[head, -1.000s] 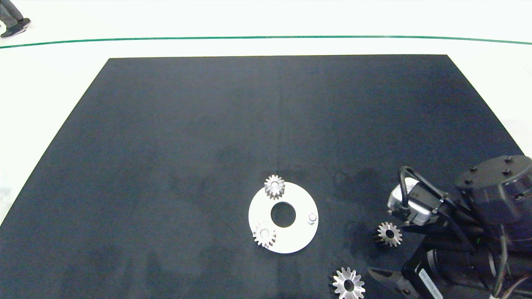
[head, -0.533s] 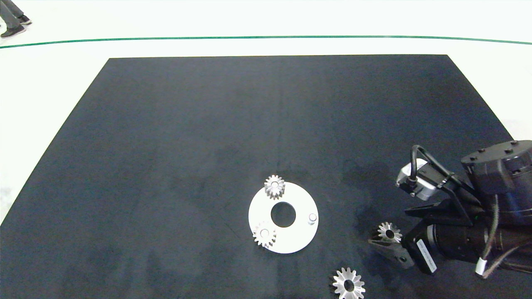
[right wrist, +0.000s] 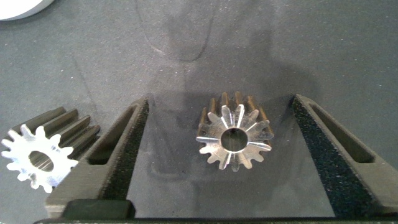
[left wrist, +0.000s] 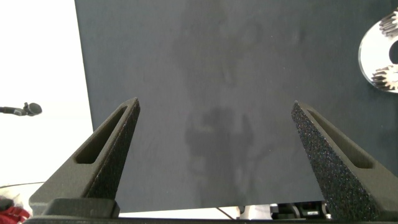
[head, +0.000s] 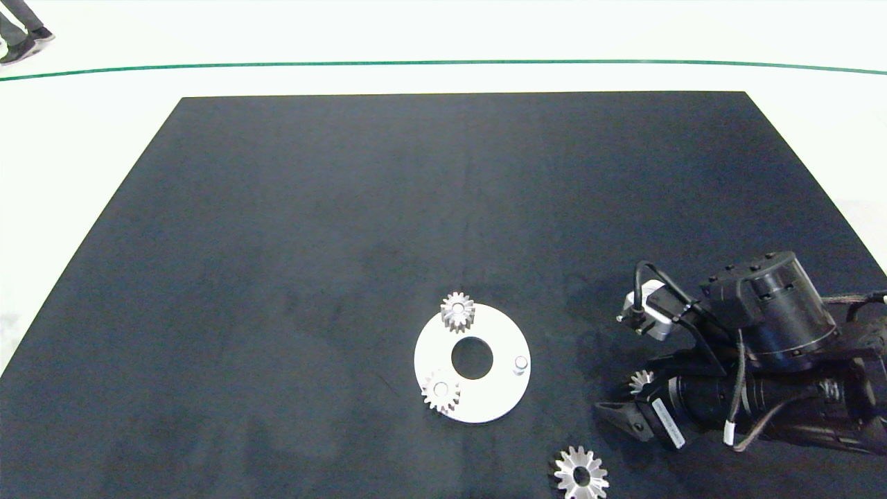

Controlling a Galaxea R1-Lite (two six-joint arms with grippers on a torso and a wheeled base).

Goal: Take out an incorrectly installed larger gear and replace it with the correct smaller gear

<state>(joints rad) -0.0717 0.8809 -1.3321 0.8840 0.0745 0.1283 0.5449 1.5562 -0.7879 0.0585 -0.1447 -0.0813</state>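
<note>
We see the smaller gear [right wrist: 234, 137] lying flat on the black mat [head: 346, 208] right of its middle, toward the front — silver, short pointed teeth, a round centre hole, darker flanks below its bright top face. In the head view only a sliver of it [head: 640, 380] shows. The larger gear [head: 581, 475] — wider, star-like, with long pointed teeth and a round hole — lies flat at the mat's front edge, well apart from the smaller one and nearer the middle.
</note>
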